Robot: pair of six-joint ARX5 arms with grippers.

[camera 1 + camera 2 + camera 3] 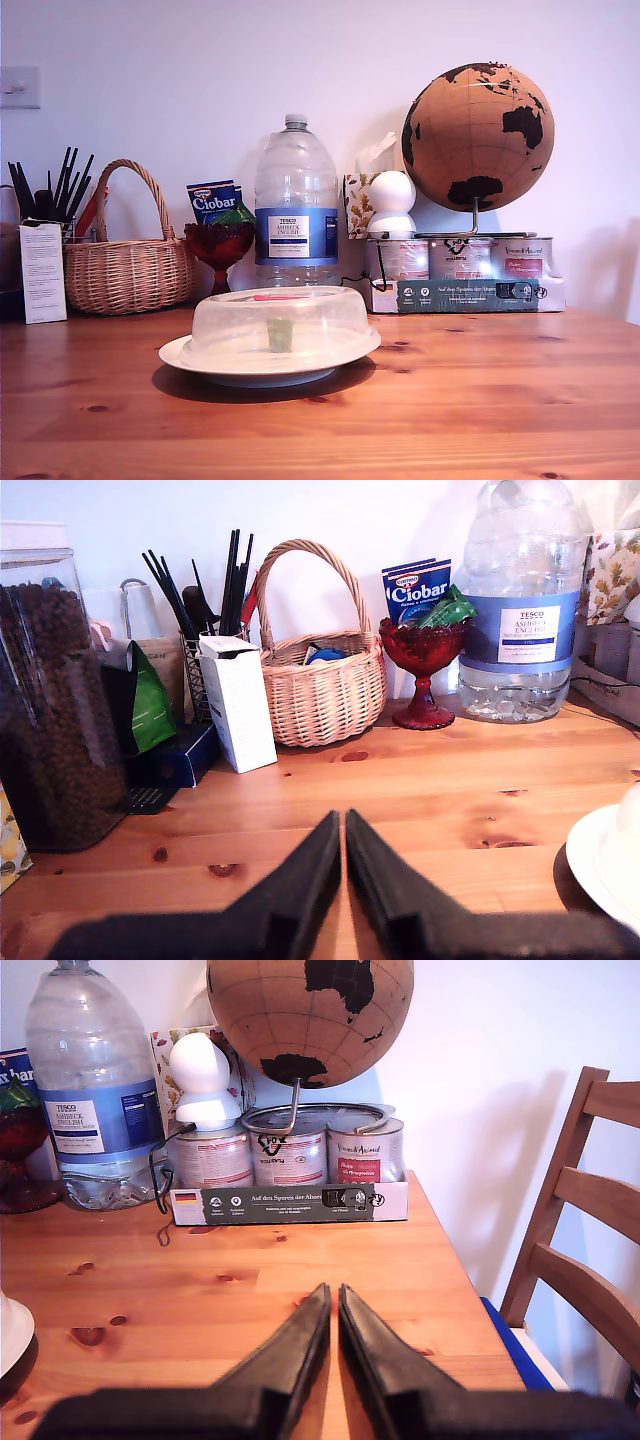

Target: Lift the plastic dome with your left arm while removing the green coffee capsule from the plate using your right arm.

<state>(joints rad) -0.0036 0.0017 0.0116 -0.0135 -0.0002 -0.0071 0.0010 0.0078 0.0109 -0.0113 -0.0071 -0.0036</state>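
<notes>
Dome: plastic dome [280, 325], low and frosted with a flared rim and a red tab on top, sits on the plate [345, 353] at the middle of the wooden table [480, 400].
Capsule: green coffee capsule [281, 334] shows as a small olive shape through the dome wall, seen only in the exterior view.
First gripper: my first gripper [343, 825] has its black fingers pressed together, holding nothing, low over bare wood; a sliver of the plate's white rim lies off to one side of it, slightly ahead.
Second gripper: my second gripper [333, 1295] is likewise closed and empty over bare wood, with a sliver of white plate rim at the edge of its view.
Exterior view only: neither arm appears there.
First wrist view only: jar of dark coffee beans [45, 700], white carton [238, 702], and wicker basket [322, 685] ahead of the fingers.
Second wrist view only: wooden chair [585, 1250] beside the table edge.
Writing: water bottle [296, 200] label reads "TESCO ASHBECK ENGLISH"; blue packet [212, 198] reads "Ciobar".
Backdrop: cork globe [477, 135] stands on tins [460, 258] in a dark printed tray; the print reads "Auf den Spuren der Ahnen".
</notes>
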